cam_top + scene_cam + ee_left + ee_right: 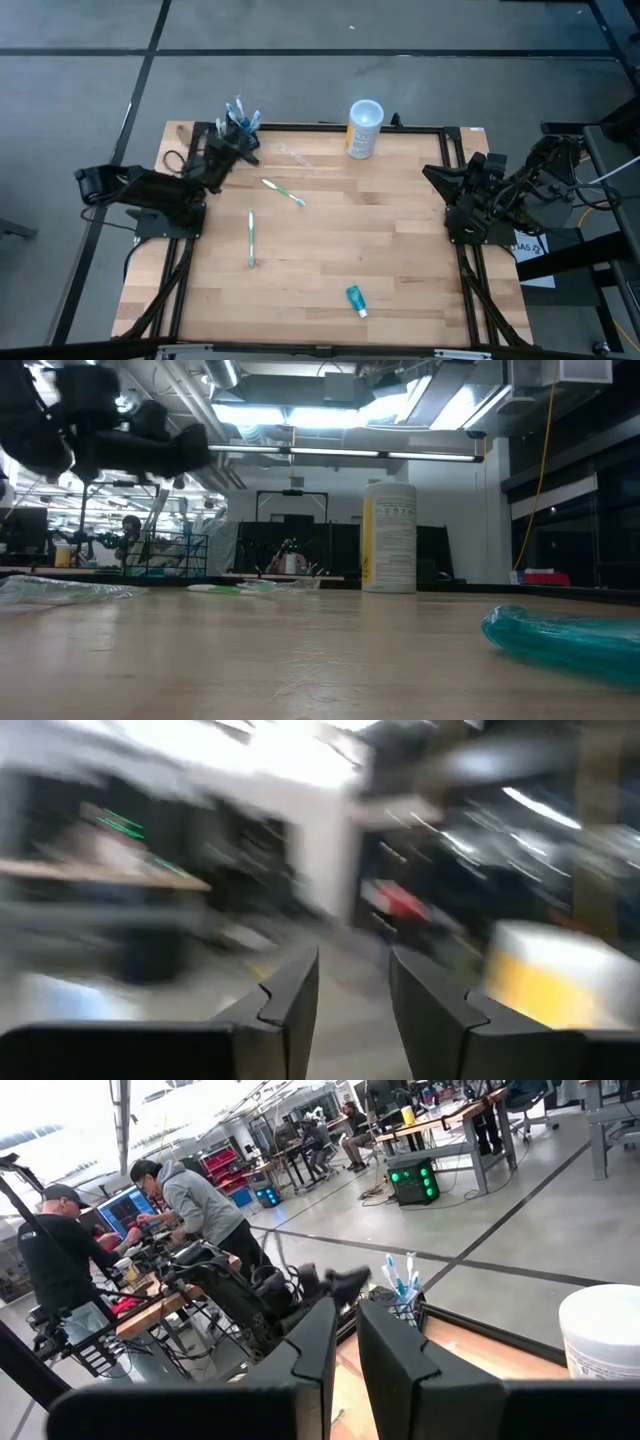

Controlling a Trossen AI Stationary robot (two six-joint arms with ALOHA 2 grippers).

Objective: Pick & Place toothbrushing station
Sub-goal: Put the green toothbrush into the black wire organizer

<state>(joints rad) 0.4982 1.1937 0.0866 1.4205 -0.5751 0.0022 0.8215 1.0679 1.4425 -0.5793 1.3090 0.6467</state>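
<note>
Toothbrushing station (241, 127), 1, beside 2 loose toothbrushes (283, 191)

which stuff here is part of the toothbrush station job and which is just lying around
Job: toothbrushing station at the table's far left corner, two toothbrushes, teal tube; left gripper beside it.

Lying about: white-and-yellow cup.

The table (330, 250) top is light wood in butcher-block strips, smooth with a low sheen, framed by a matt black metal rail. The cup (364, 128) looks like glossy white-and-yellow plastic. The teal tube (356, 299) is shiny, translucent plastic. Both arms have matt black housings.
</note>
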